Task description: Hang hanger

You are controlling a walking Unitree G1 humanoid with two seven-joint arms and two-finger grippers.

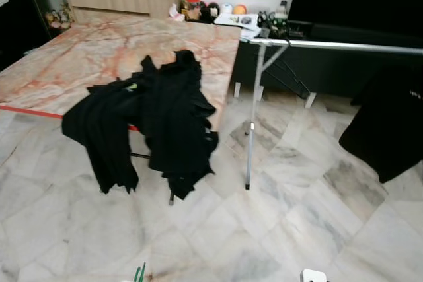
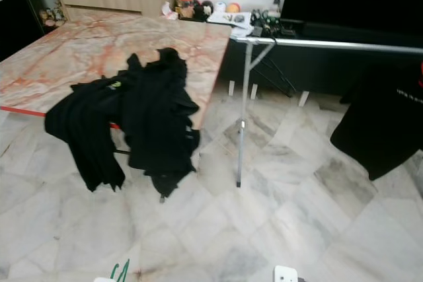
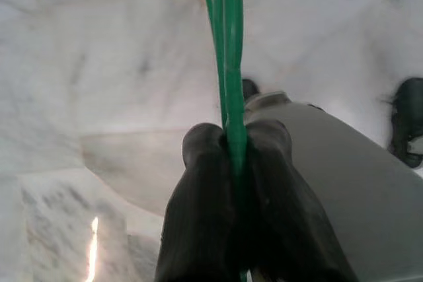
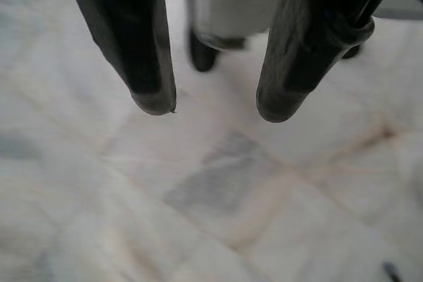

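A thin green hanger [image 3: 231,64] is pinched between the two black fingers of my left gripper [image 3: 234,140], which is shut on it; its green tip [image 1: 139,273] peeks up at the bottom edge of the left eye view. My right gripper [image 4: 215,107] hangs open over the marble floor with nothing between its fingers. A silver clothes rail [image 1: 344,45] on a thin upright leg [image 1: 252,123] stands ahead to the right, with a black garment [image 1: 390,123] hanging from it.
A marble table [image 1: 79,57] stands ahead on the left, with a heap of black clothes [image 1: 149,120] draped over its near corner. A dark TV unit [image 1: 344,4] and small clutter line the back wall. Pale marble floor [image 1: 277,229] lies between me and the rail.
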